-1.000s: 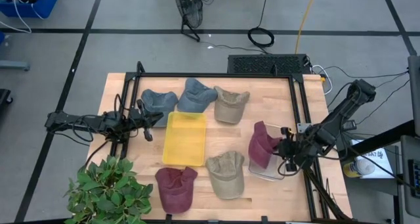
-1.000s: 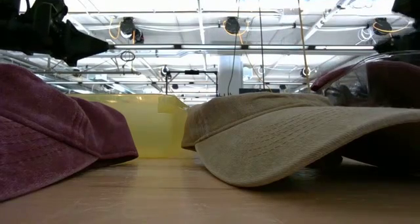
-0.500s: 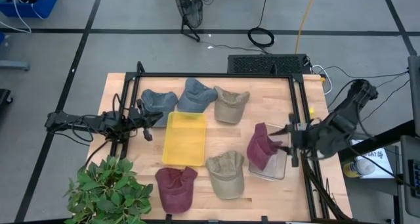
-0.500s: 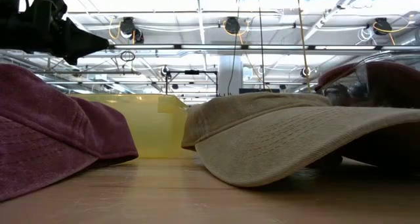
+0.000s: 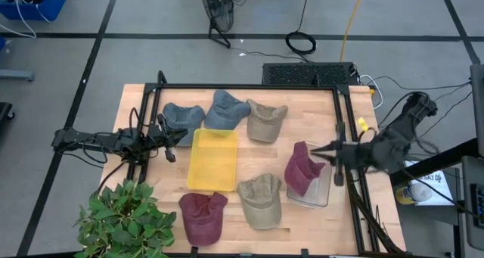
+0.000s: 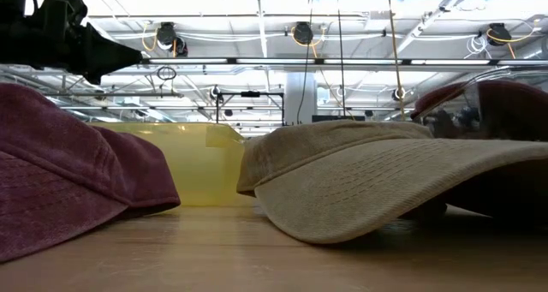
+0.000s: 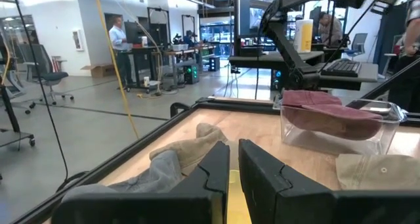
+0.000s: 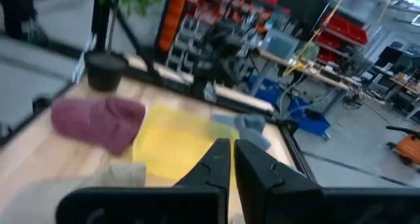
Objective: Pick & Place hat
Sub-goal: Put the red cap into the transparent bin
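From above, the right gripper [image 5: 316,149] hangs with its fingers pressed together and nothing between them, high above the clear bin [image 5: 324,198]. The maroon hat [image 5: 300,167] sits in that bin right below and in front of the fingertips, apart from them. The left gripper [image 5: 171,149] waits at the table's left edge, fingers nearly together and empty, the blue-grey hat [image 5: 181,119] just ahead of it and the yellow tray [image 5: 212,159] beside it.

At table height, a tan hat [image 6: 385,176] fills the middle, a dark red hat [image 6: 68,172] lies to one side, the tray's wall behind them; the maroon hat shows inside the clear bin past the tan brim.

In the left wrist view, its narrow-gapped fingers [image 7: 213,175] point over the blue-grey hat toward the bin holding the maroon hat, well ahead.

In the right wrist view, the closed fingers [image 8: 223,161] hang empty over the yellow tray, with another dark red hat [image 8: 98,119] beyond
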Tool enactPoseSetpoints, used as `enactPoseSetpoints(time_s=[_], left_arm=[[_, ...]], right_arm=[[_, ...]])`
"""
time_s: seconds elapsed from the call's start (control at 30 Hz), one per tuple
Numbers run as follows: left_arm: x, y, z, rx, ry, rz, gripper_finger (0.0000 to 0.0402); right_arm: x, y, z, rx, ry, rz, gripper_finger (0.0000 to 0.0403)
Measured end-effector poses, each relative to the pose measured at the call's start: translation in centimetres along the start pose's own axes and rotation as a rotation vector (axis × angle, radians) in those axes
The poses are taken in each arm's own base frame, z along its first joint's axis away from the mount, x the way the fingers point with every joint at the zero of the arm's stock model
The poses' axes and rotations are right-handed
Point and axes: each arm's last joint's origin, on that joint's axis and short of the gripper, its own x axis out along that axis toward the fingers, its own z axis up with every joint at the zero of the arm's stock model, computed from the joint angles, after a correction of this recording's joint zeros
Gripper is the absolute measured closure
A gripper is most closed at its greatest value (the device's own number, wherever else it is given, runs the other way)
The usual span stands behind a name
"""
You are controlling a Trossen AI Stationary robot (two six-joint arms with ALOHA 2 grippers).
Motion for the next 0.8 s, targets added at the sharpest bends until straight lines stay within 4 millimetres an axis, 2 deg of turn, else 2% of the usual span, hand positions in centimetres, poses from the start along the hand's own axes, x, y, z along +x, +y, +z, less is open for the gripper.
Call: enactPoseSetpoints(time_s=[0.17,0.3,0.4,0.5,0.63,0.8], left_arm=[[0.0,0.0,0.0,0.021,-0.002,0.0,0.036],[0.0,0.0,0.0,0.035,-0.004,0.0,0.036],[0.0,0.0,0.1,0.042,-0.014,0.001,0.036],[0.0,0.0,0.3,0.045,-0.03,0.002,0.036],[0.0,0.0,0.7,0.056,-0.064,0.006,0.036],[0.0,0.0,0.7,0.062,-0.072,0.007,0.036]], right_arm=[[-1.9,-1.4,-3.5,0.085,-0.085,0.034,0.0401],[-2.0,-0.8,-7.4,0.111,-0.133,0.059,0.0402],[-2.2,-0.4,-9.5,0.123,-0.178,0.106,0.0402],[-2.5,-0.5,-10.9,0.152,-0.2,0.1,0.0402],[-2.6,-0.9,-12.4,0.285,-0.213,0.026,0.0403],[-2.2,-0.5,-14.1,0.31,-0.188,-0.029,0.0403]])
